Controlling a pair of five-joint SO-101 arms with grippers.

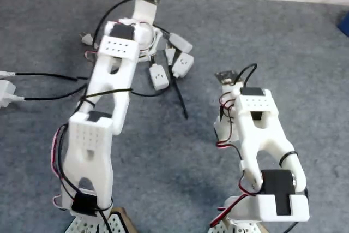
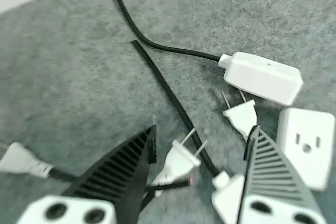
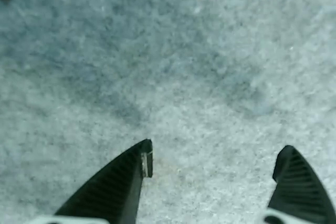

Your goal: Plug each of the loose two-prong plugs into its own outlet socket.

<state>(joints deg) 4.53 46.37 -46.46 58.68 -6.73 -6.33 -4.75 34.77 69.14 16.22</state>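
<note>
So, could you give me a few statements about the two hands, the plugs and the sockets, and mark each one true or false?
1. The left hand is open, and a loose plug lies between its fingers in the left wrist view. True.
2. The right hand is shut on a plug. False: it is open over bare grey carpet.
3. A second loose plug lies with its prongs free. True.
4. The socket block already has a plug in it. False: its slots are empty.
</note>
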